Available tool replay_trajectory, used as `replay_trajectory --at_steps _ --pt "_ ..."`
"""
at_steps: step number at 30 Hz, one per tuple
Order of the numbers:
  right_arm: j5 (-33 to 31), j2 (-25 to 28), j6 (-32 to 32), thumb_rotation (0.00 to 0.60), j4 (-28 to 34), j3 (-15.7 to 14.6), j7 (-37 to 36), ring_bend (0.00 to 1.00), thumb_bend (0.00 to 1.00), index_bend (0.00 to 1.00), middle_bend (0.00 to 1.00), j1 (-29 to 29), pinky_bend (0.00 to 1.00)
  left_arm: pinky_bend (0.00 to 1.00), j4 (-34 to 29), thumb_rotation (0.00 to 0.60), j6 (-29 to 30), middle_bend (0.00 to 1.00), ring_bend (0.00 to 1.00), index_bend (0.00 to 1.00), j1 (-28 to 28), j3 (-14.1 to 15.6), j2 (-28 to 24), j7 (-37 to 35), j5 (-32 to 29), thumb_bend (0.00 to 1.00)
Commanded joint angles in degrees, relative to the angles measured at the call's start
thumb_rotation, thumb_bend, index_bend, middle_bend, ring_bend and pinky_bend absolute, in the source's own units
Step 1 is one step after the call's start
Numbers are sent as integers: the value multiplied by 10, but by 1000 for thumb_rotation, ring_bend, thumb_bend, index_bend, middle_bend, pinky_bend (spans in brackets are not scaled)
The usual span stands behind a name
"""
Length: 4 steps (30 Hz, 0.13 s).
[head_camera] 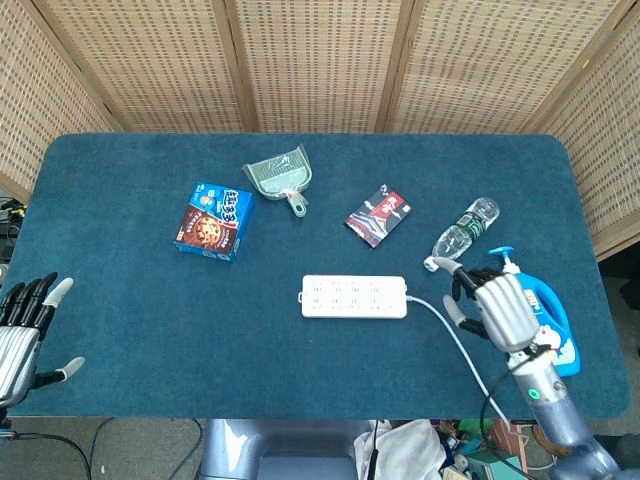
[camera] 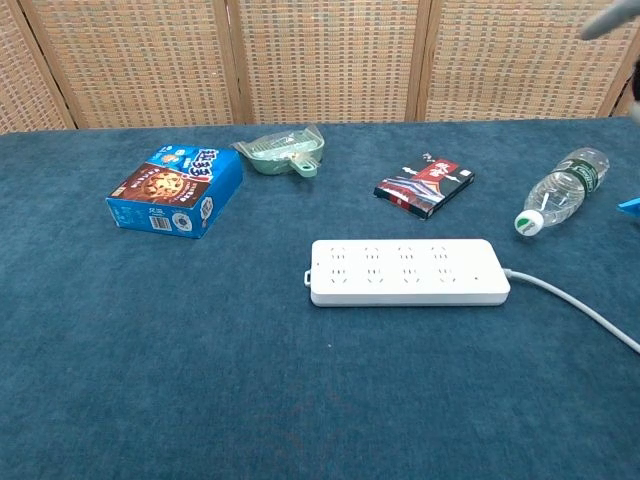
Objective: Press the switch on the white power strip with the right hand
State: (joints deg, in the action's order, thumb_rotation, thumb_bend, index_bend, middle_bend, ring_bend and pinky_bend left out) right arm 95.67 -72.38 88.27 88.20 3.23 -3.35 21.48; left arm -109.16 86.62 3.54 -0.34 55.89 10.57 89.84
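The white power strip (head_camera: 354,297) lies flat near the table's middle, its cable (camera: 580,312) trailing off to the right. The chest view shows it too (camera: 405,272), with a small mark for the switch (camera: 476,279) at its right end. My right hand (head_camera: 497,308) hovers raised to the right of the strip, fingers apart, holding nothing and touching nothing. In the chest view only a blurred grey bit of it (camera: 610,22) shows at the top right corner. My left hand (head_camera: 22,330) waits at the lower left over the table edge, fingers spread and empty.
A blue cookie box (head_camera: 213,221), a green dustpan (head_camera: 281,177) and a red-black packet (head_camera: 379,214) lie behind the strip. A water bottle (head_camera: 462,232) lies on its side at the right. A blue soap bottle (head_camera: 562,345) is partly hidden under my right hand.
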Motion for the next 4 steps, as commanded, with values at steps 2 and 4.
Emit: replay_trajectory --at_steps 2,4 --pt "-4 32 35 600 7 -43 38 0 0 0 0 -73 0 0 4 600 4 0 0 0 -3 4 -1 -6 9 0" --pt "-13 29 48 600 9 -49 55 0 0 0 0 -94 0 0 9 600 6 0 0 0 -3 5 -1 -10 15 0"
